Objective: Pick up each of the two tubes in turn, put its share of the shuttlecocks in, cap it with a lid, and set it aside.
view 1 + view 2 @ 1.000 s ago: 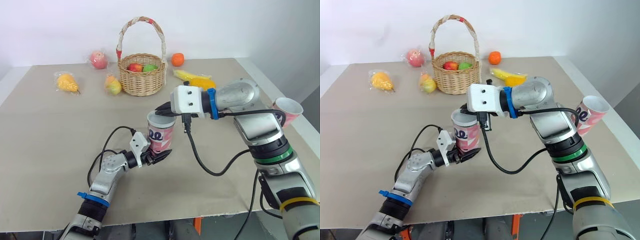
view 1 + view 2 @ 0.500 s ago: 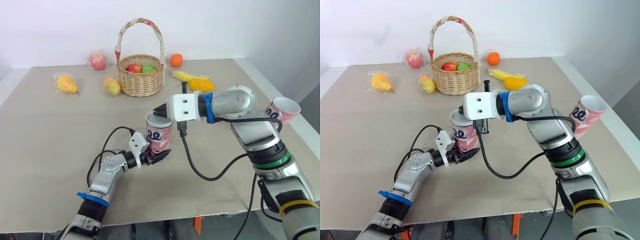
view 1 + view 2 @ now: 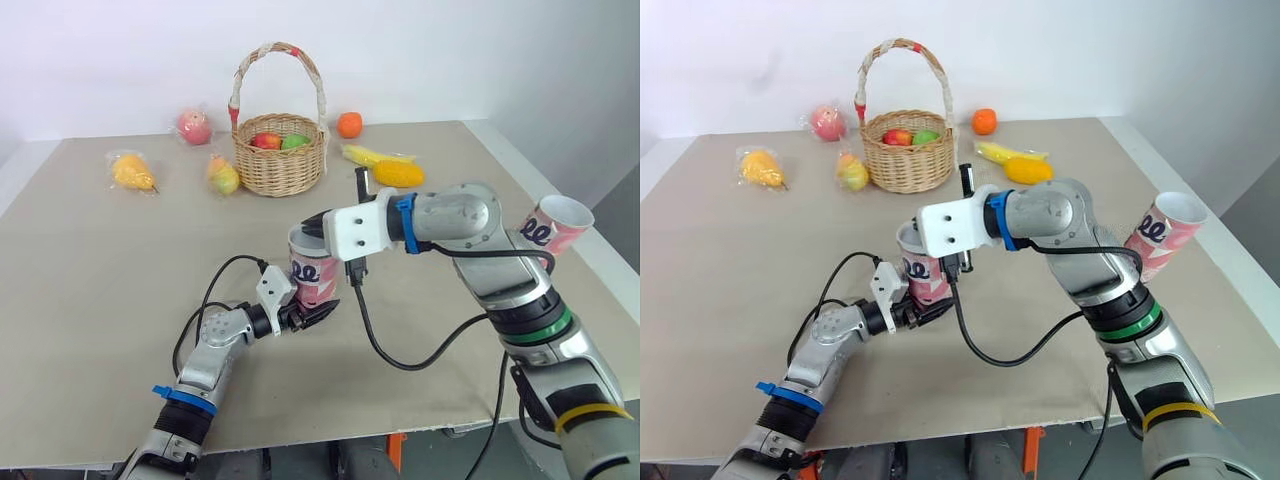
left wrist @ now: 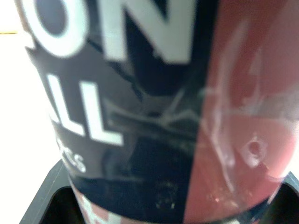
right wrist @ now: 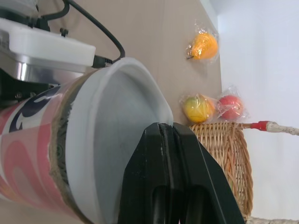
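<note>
A pink tube (image 3: pixel 318 277) with dark blue lettering stands upright near the middle of the table. My left gripper (image 3: pixel 312 311) is shut on its lower part, and the tube's wall (image 4: pixel 140 107) sits between the fingers in the left wrist view. A white lid (image 5: pixel 117 140) lies on the tube's mouth. My right gripper (image 3: pixel 314 227) is at the tube's top, its fingers shut together and resting on the lid's rim (image 5: pixel 164 128). A second pink tube (image 3: pixel 556 222) lies tilted at the table's right edge, open end up.
A wicker basket (image 3: pixel 280 160) with fruit stands at the back centre. Around it lie wrapped fruits: an apple (image 3: pixel 194 126), a yellow pear (image 3: pixel 133 171), another pear (image 3: pixel 224 176), an orange (image 3: pixel 349 124) and a yellow-orange pair (image 3: pixel 390 170). A black cable (image 3: pixel 400 355) hangs from my right wrist.
My right gripper has stayed at the top of the tube. The left gripper keeps its hold and has barely moved.
</note>
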You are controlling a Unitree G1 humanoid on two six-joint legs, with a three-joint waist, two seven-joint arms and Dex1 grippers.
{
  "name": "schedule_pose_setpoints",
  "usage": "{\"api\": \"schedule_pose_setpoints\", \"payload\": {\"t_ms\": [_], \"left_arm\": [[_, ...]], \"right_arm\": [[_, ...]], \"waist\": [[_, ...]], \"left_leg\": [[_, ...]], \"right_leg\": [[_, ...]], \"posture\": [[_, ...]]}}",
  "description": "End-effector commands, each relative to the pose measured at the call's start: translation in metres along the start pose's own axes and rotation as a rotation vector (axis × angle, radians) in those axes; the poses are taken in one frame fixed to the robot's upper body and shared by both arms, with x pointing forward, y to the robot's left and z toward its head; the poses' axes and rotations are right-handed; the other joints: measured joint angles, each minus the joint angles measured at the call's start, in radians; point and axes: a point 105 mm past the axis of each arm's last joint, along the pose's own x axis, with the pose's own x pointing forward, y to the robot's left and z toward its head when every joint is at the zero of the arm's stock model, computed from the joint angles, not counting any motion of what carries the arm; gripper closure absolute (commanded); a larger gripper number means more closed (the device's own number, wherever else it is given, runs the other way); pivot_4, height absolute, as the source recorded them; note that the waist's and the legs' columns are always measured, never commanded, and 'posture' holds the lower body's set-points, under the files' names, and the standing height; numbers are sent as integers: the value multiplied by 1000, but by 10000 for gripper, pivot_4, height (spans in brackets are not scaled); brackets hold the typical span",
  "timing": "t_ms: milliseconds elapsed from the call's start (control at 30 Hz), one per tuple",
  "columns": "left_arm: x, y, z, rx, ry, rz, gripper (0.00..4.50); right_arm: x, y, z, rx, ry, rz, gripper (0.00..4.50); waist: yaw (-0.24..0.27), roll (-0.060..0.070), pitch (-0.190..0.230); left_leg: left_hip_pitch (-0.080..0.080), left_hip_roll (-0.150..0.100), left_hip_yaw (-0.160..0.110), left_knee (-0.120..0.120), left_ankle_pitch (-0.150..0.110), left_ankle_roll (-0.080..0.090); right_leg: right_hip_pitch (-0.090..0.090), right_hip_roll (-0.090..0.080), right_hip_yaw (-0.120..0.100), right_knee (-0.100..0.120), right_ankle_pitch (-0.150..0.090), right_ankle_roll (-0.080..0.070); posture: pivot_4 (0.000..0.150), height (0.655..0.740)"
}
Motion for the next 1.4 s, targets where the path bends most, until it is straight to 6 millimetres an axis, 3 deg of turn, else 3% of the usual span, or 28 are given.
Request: {"api": "schedule_pose_setpoints", "payload": {"t_ms": [33, 367, 400, 633, 700, 1067, 1400], "left_arm": [[3, -9, -9, -14, 31, -30, 12665], [3, -9, -9, -14, 31, -32, 12665], [3, -9, -9, -15, 31, -32, 12665], [4, -9, -9, -14, 32, -36, 12665], [4, -9, -9, -13, 32, -38, 12665], [4, -10, -9, -9, 32, -41, 12665], [5, -10, -9, -10, 31, -43, 12665]], "right_arm": [[11, 18, 1, 73, -28, 89, 44537], [2, -1, 2, 151, -54, 59, 44537], [2, -1, 3, 157, -57, 65, 37720], [-1, -10, 4, 165, -63, 64, 5675], [-2, -15, 4, 156, -61, 56, 350], [-9, -35, 6, 139, -70, 24, 350], [-10, -35, -9, 60, 27, 65, 350]], "waist": [[0, 0, 0], [0, 0, 0], [0, 0, 0], [3, 0, 0], [5, 0, 0], [5, 0, 0], [6, 0, 0]], "left_leg": [[0, 0, 0, 0, 0, 0], [0, 0, 0, -1, 0, 0], [0, 0, 0, -1, 0, 0], [-1, -1, -1, -4, 0, 0], [-1, -1, -1, -5, 0, 0], [-2, -1, -1, -5, 0, 0], [-2, -1, -1, -5, 0, 0]], "right_leg": [[0, 0, 0, 0, 0, 0], [0, 0, 0, 0, 0, 0], [0, 0, 0, 0, 0, 0], [-1, -2, 0, -1, -3, 1], [-1, -3, 0, -1, -4, 2], [-1, -3, 0, -1, -4, 2], [-1, -4, 0, -1, -4, 2]], "posture": [[1500, 7400], [1500, 7400], [1500, 7400], [1500, 7400], [1500, 7400], [1500, 7400], [1500, 7400]]}}
